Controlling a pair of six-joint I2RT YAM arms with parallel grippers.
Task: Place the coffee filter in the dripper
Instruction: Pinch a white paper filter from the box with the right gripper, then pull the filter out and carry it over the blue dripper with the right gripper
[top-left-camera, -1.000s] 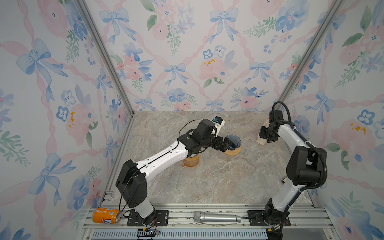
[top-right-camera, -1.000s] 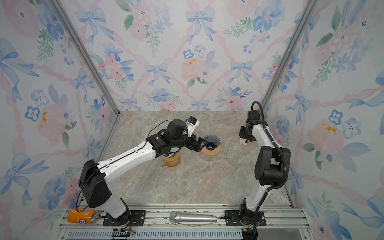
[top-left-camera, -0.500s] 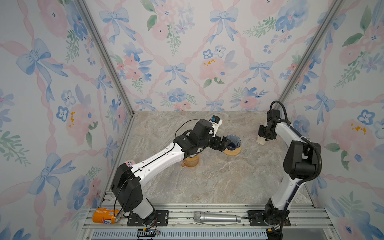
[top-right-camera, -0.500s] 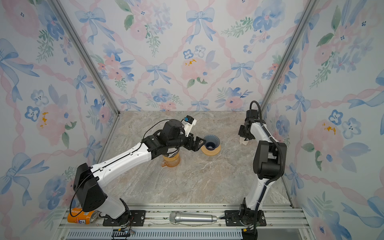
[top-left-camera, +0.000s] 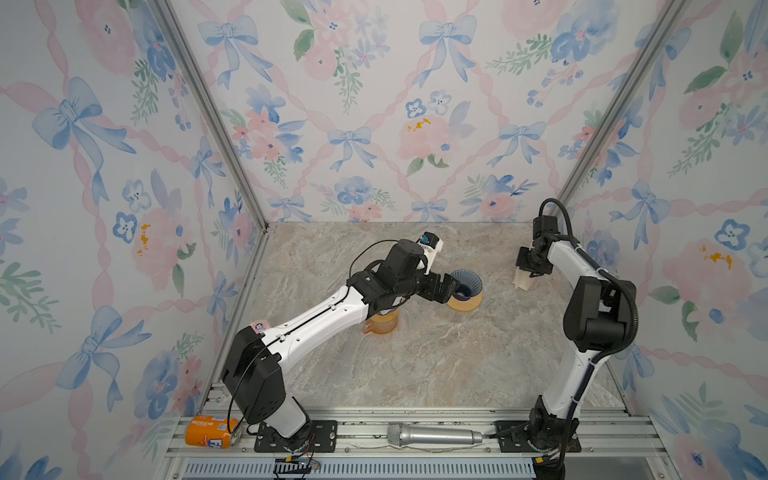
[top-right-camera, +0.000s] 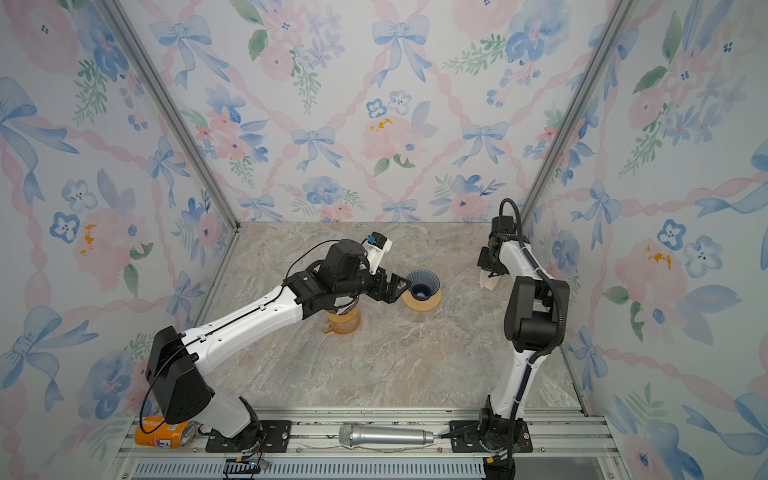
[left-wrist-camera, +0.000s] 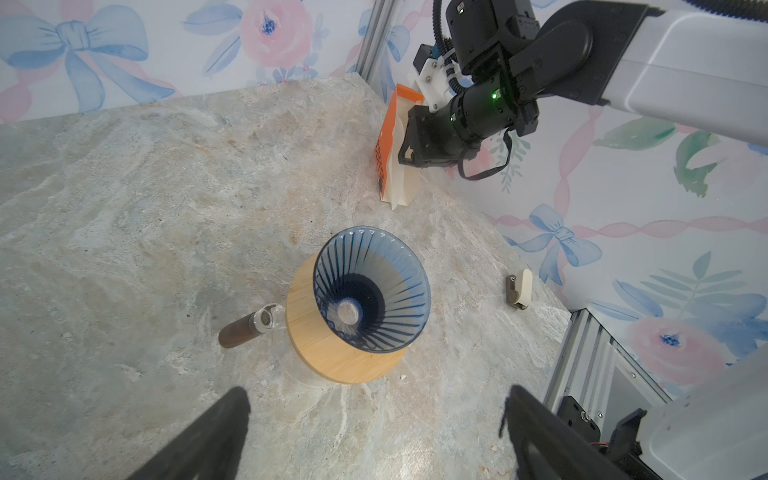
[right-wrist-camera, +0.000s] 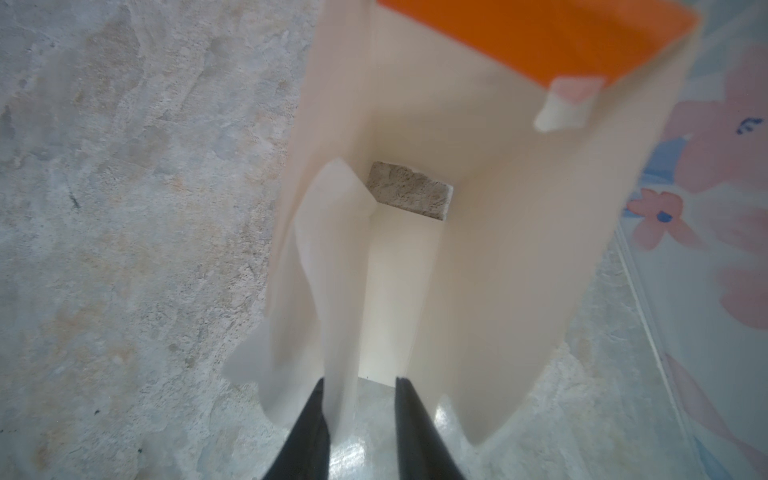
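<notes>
The stone-patterned table (top-left-camera: 415, 365) fills the floor of the flowered booth. The left arm (top-left-camera: 316, 324) reaches across it to the middle. The right arm (top-left-camera: 582, 266) bends down at the far right, close to the wall.

Under the right arm stands a cream cardboard box (left-wrist-camera: 397, 166) with one orange face. It is upright, and in the right wrist view it is open at both ends, with a patch of table visible through the bottom.

The dripper (left-wrist-camera: 374, 266) sits near the middle of the table, well apart from the box. It is a see-through blue cone, ribbed with dark lines that run down to a small round hole. It rests in a pale wooden ring (left-wrist-camera: 328, 353), and a dark brown handle (left-wrist-camera: 235, 334) sticks out from one side. There is no paper in the cone.

An orange see-through jug (top-left-camera: 382, 324) stands beneath the left forearm, just beside the dripper.

The left gripper (left-wrist-camera: 376, 390) hangs just beside the dripper with its jaws spread wide and nothing between them.

The coffee filter (right-wrist-camera: 332, 257) is in the box. It is a thin white sheet with a curved edge, blurred in the right wrist view, and it stands up along one inner wall.

The right gripper (right-wrist-camera: 360, 382) points into the top of the box. Its jaws are a little apart, with the filter's edge lying against one finger (right-wrist-camera: 318, 419) and a clear gap to the other, so the paper is not pinched.

A small beige clip (left-wrist-camera: 519, 289) lies on the table by the right wall.
</notes>
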